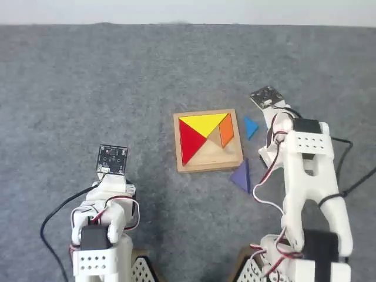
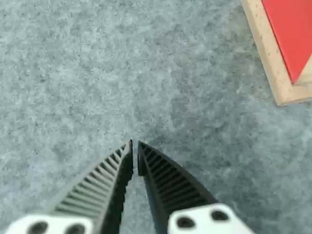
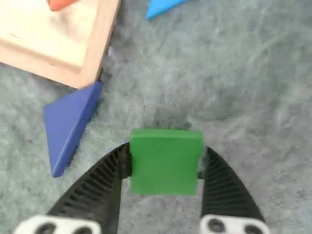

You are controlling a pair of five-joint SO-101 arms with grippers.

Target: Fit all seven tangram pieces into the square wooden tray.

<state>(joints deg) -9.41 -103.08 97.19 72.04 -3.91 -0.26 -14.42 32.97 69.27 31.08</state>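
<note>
Green square (image 3: 165,165) clamped in right jaws, dark-blue triangle (image 3: 68,124) beside wooden tray (image 3: 100,46)

The left wrist view's edge is cutting off the square wooden tray (image 2: 273,73), leaving one corner showing, and is slicing through the red triangular piece (image 2: 292,34) lying inside it. In the right wrist view the tray is likewise running off the frame. There the orange piece (image 3: 61,4) and the light blue triangular piece (image 3: 158,7) are showing as slivers at the edge. The black fingers of the right end effector (image 3: 165,148) are covering both side edges of the green square piece (image 3: 165,165).
</note>
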